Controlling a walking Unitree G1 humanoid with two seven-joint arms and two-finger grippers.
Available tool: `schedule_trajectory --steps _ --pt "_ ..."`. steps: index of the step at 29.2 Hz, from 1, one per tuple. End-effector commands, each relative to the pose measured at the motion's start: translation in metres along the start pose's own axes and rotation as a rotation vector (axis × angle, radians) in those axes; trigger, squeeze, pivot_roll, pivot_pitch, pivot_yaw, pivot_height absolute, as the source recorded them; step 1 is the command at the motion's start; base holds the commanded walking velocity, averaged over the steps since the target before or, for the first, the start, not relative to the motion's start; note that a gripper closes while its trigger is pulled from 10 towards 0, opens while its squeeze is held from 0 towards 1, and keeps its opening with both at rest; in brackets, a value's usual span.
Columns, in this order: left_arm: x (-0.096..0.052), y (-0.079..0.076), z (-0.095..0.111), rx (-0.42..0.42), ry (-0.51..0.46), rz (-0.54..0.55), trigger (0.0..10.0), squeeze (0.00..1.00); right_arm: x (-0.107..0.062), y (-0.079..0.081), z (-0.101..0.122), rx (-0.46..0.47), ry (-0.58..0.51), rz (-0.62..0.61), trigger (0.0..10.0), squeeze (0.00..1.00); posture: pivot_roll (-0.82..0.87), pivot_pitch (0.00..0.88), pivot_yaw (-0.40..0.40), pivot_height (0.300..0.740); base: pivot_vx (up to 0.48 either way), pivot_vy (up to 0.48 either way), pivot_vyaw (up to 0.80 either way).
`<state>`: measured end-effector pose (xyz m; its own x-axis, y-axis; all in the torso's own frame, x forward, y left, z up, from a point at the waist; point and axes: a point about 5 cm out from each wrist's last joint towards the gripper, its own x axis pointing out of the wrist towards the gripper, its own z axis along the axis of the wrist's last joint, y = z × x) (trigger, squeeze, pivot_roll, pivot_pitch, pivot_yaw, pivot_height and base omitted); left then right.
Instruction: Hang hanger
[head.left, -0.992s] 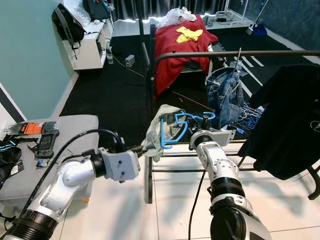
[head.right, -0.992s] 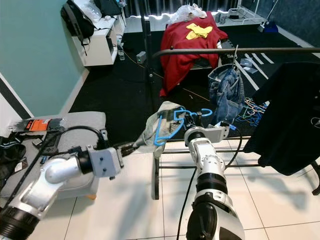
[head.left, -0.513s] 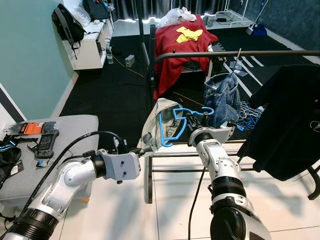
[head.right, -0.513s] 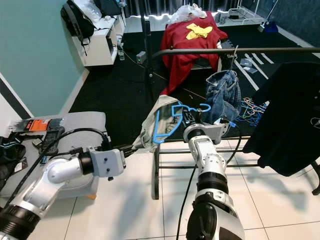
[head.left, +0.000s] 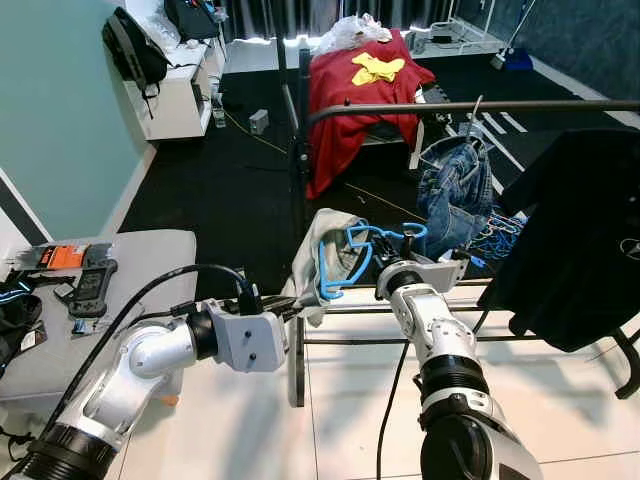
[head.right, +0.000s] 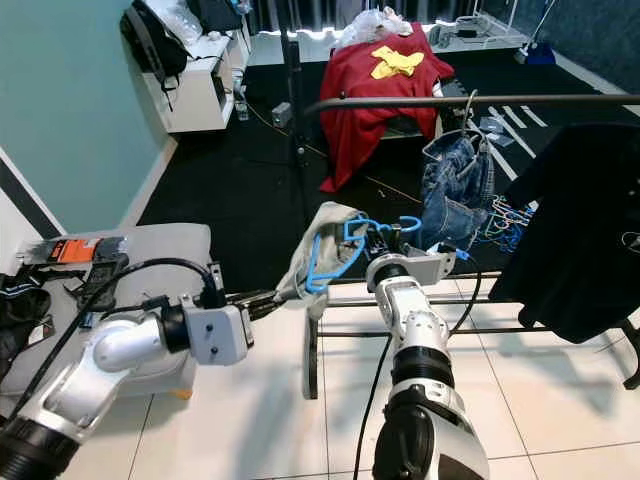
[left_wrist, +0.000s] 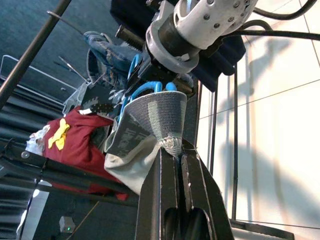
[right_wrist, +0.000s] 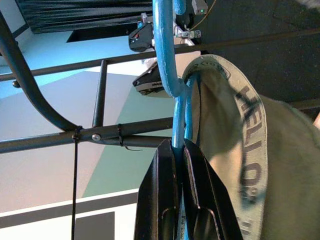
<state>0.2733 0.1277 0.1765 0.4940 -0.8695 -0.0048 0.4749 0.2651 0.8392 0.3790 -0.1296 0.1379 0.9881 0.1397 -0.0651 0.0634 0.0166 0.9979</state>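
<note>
The right gripper (right_wrist: 175, 150) has its two black fingers pinched on the bright blue plastic hanger (head.left: 345, 262), holding it up in front of the black metal clothes rail (head.left: 480, 106), well below the bar. The left gripper (left_wrist: 172, 152) clamps the ribbed hem of the pale grey-green printed garment (head.left: 322, 255) draped over that hanger. Faded blue jeans (head.left: 455, 195) and a black T-shirt (head.left: 580, 230) hang from the rail nearby.
</note>
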Motion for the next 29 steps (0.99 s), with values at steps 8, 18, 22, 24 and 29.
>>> schedule_trajectory --steps 8,18,22,24,29 --pt "-0.001 -0.009 0.001 0.0 0.004 -0.054 10.0 0.0 0.003 0.002 -0.004 0.032 -0.001 -0.004 10.0 0.0 -0.01 0.068 0.026 0.74 0.0 0.0 0.0" --pt "0.002 -0.005 0.007 0.015 -0.019 -0.055 10.0 0.0 0.003 -0.009 -0.009 -0.067 0.021 -0.079 10.0 0.0 -0.01 0.067 0.027 0.74 0.0 0.0 0.0" --pt "0.003 -0.007 0.008 0.014 -0.021 -0.062 10.0 0.0 0.003 -0.013 -0.01 -0.098 0.02 -0.112 10.0 0.0 -0.01 0.068 0.027 0.74 0.0 0.0 0.0" --pt "0.005 -0.01 0.009 0.014 -0.027 -0.072 10.0 0.0 0.003 -0.018 -0.009 -0.138 0.006 -0.163 10.0 0.0 -0.01 0.069 0.026 0.74 0.0 0.0 0.0" --pt "0.007 -0.014 0.012 0.004 -0.04 -0.083 10.0 0.0 0.005 -0.019 -0.003 -0.11 -0.071 -0.221 10.0 0.0 -0.01 0.068 0.025 0.74 0.0 0.0 0.0"
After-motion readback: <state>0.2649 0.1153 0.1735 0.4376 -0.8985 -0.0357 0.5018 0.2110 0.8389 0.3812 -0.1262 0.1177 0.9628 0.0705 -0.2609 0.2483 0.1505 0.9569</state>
